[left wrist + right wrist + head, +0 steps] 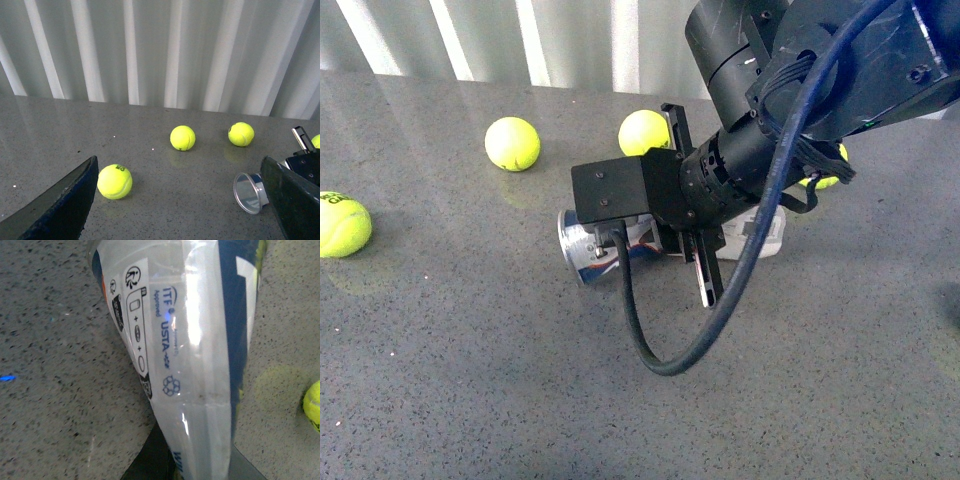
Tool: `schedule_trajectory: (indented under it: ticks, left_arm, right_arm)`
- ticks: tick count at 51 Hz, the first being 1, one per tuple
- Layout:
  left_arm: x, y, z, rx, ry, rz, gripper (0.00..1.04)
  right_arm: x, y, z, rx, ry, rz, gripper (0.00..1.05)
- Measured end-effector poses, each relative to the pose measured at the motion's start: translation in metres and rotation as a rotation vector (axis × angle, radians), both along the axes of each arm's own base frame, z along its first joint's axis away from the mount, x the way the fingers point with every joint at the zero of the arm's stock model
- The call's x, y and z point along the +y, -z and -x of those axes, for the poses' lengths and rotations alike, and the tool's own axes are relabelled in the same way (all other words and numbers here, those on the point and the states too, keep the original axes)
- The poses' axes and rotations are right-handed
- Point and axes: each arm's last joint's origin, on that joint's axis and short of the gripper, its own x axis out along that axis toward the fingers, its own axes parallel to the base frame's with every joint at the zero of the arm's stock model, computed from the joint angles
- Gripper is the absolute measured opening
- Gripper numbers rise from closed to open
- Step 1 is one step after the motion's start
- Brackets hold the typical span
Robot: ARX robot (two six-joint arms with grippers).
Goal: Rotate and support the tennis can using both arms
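Now | tennis can [582,250] lying flat | right hand [692,205] astride its middle

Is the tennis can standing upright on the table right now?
No, the tennis can lies on its side on the table, with its long axis flat along the surface.

Soft, fairly bright light comes from the pale ribbed backdrop [175,50], whose stripes reflect in the glossy surface [470,380]. Shadows under the tennis balls [114,181] are faint. Seen up close, the tennis can [200,340] looks sharp, with white glare streaks.
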Motion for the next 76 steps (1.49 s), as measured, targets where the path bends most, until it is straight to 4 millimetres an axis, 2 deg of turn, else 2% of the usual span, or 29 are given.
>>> schedule_trajectory:
  ticks: [10,26,30,36,40,44,58,62,69,75,76]
  left_arm:
    - [0.000,0.000,0.000,0.000,0.000,0.000,0.98]
    - [0.000,0.000,0.000,0.000,0.000,0.000,0.98]
    - [0.000,0.000,0.000,0.000,0.000,0.000,0.98]
    - [0.000,0.000,0.000,0.000,0.000,0.000,0.98]
    - [0.000,0.000,0.000,0.000,0.000,0.000,0.98]
    - [0.000,0.000,0.000,0.000,0.000,0.000,0.98]
    - [0.000,0.000,0.000,0.000,0.000,0.000,0.98]
    - [0.000,0.000,0.000,0.000,0.000,0.000,0.98]
    - [0.000,0.000,0.000,0.000,0.000,0.000,0.98]
    - [0.000,0.000,0.000,0.000,0.000,0.000,0.98]
    - [0.000,0.000,0.000,0.000,0.000,0.000,0.98]
  right_arm:
    - [0.005,0.006,-0.013,-0.022,0.072,-0.059,0.06]
    - [0.001,0.016,-0.002,0.063,0.179,-0.136,0.72]
    - [-0.001,0.018,0.001,0.069,0.191,-0.139,0.86]
    - [-0.003,0.019,0.004,0.070,0.201,-0.147,1.00]
    - [-0.003,0.014,0.005,0.070,0.208,-0.162,0.97]
    - [-0.004,0.002,0.006,0.075,0.213,-0.204,0.98]
    - [-0.012,-0.064,0.022,0.123,0.303,-0.453,0.98]
    - [-0.024,-0.088,0.034,0.090,0.378,-0.553,0.98]
    - [-0.051,-0.112,0.053,0.031,0.550,-0.641,0.98]
    - [-0.088,-0.121,0.070,0.013,0.887,-0.703,0.98]
    - [-0.102,-0.121,0.077,0.027,1.008,-0.718,0.98]
